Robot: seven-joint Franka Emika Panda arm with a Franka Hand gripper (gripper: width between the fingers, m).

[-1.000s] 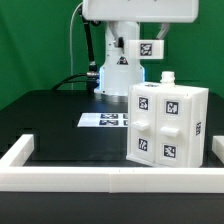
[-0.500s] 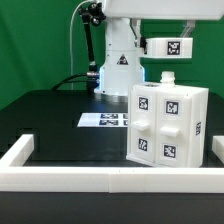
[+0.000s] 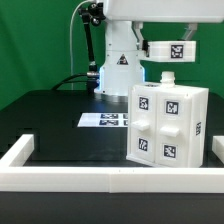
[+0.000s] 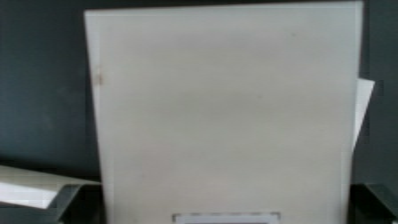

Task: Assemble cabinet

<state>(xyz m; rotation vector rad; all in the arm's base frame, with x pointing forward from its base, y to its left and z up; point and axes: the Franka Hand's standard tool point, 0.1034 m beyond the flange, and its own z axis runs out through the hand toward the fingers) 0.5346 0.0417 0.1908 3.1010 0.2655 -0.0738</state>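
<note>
Swung rightward, the gripper [image 3: 170,56] hangs straight above the upright cabinet [image 3: 165,125] — gripper upper right of frame. Jaw spacing — about two-thirds open.

Cabinet [image 3: 168,126] matte wht plastic, table [image 3: 60,118] matte blk.

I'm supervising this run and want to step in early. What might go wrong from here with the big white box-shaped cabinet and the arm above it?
1. A small white nub sticks up from the matte white box-shaped cabinet, apparently just below the white robot arm; a descent may knock it.
2. The cabinet stands close to the low white border frame on the exterior view's right; a sideways push could jam it there.
</note>
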